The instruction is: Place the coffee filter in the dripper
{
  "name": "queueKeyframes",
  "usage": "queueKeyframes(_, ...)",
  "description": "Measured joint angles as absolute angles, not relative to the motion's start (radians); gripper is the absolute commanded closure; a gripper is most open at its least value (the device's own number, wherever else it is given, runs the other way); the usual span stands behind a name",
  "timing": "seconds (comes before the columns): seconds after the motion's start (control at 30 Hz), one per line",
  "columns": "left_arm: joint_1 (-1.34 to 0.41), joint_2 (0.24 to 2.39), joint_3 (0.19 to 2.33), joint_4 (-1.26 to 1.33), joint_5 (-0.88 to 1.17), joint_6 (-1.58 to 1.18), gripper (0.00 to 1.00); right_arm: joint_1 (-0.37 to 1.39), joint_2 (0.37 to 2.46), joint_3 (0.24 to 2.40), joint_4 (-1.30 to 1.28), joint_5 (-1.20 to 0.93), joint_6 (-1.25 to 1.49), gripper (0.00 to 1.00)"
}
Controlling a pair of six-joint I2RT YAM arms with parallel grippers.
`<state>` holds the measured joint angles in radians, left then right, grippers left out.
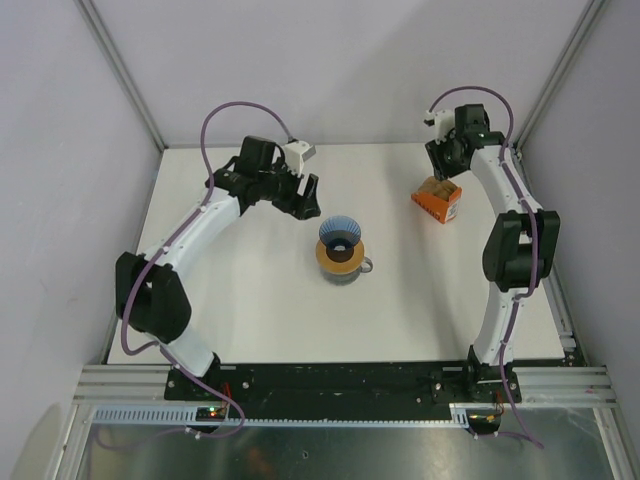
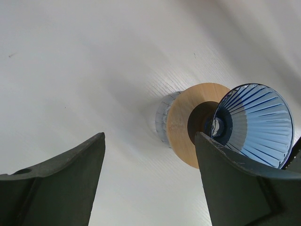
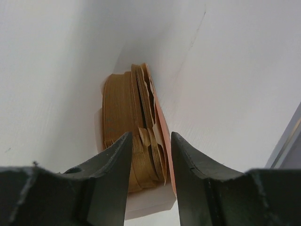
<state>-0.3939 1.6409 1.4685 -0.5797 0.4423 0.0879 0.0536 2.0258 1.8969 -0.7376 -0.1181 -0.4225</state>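
Observation:
The dark-blue dripper [image 1: 338, 232] sits on a flat wooden ring [image 1: 338, 262] over a grey mug, mid-table. In the left wrist view the dripper [image 2: 256, 125] shows at the right, partly behind my right finger. My left gripper [image 1: 308, 205] hovers open just up-left of it, with nothing between its fingers [image 2: 149, 136]. My right gripper [image 1: 442, 172] hangs over the orange box [image 1: 437, 200] at the back right. Brown coffee filters [image 3: 141, 103] stand stacked on edge in the box. The right gripper [image 3: 151, 139] straddles the outermost filters with a gap still showing beside its right finger.
The mug's handle [image 1: 367, 266] points right. The orange box's wall [image 3: 162, 125] lies just inside my right finger. A metal frame rail [image 3: 287, 141] runs close at the right. White walls enclose the table on three sides.

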Motion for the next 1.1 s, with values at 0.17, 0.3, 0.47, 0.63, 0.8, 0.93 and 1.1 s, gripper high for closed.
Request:
queueKeyframes(0.17, -0.393, 1.642, 1.468, -0.580, 0.443, 0.088, 0.19, 0.057, 2.046, 1.903, -0.751, -0.097, -0.442, 0.58)
queueKeyframes(0.3, -0.392, 1.642, 1.468, -0.580, 0.443, 0.088, 0.19, 0.057, 2.059, 1.903, -0.754, -0.076, -0.450, 0.61)
queueKeyframes(0.47, -0.392, 1.642, 1.468, -0.580, 0.443, 0.088, 0.19, 0.058, 2.062, 1.910, -0.758, -0.063, -0.458, 0.74)
queueKeyframes(0.63, -0.391, 1.645, 1.468, -0.580, 0.443, 0.088, 0.19, 0.059, 2.071, 1.916, -0.760, -0.060, -0.466, 0.79)
queueKeyframes(0.8, -0.390, 1.652, 1.468, -0.580, 0.443, 0.088, 0.19, 0.064, 2.082, 1.928, -0.770, -0.056, -0.469, 0.87)
queueKeyframes(0.93, -0.390, 1.653, 1.468, -0.580, 0.443, 0.088, 0.19, 0.066, 2.086, 1.936, -0.775, -0.057, -0.473, 0.97)
queueKeyframes(1.1, -0.389, 1.654, 1.468, -0.580, 0.443, 0.088, 0.19, 0.069, 2.086, 1.940, -0.780, -0.057, -0.477, 1.00)
